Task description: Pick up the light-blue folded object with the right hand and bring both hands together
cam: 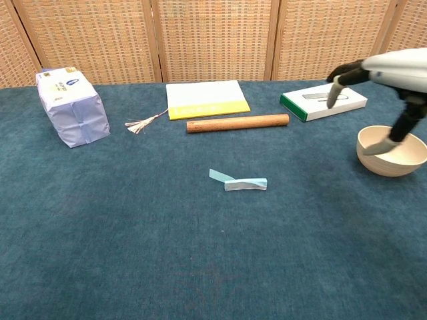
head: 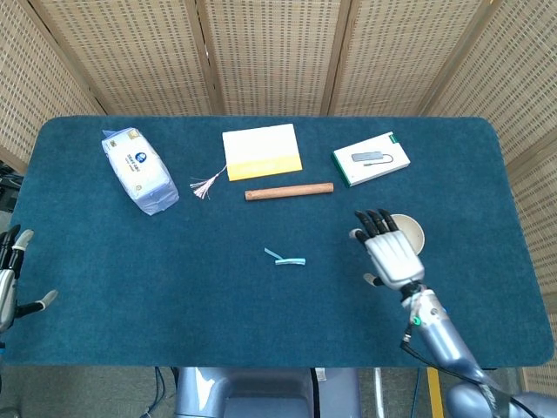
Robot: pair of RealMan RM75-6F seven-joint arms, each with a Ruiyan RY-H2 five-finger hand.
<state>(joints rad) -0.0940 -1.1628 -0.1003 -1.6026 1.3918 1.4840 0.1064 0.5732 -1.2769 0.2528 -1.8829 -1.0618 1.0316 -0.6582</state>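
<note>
blue tissue pack point(head: 139, 171), tassel point(head: 206, 185), yellow-white notebook point(head: 261, 151), wooden rod point(head: 289, 192), boxed adapter point(head: 371, 158), cream bowl point(cam: 390, 158)

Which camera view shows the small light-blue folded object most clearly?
The chest view shows the light-blue folded object best: it appears larger there, and its raised flap and folded body are distinct. The head view shows the same object from above, only as a small thin strip on the blue table.
</note>
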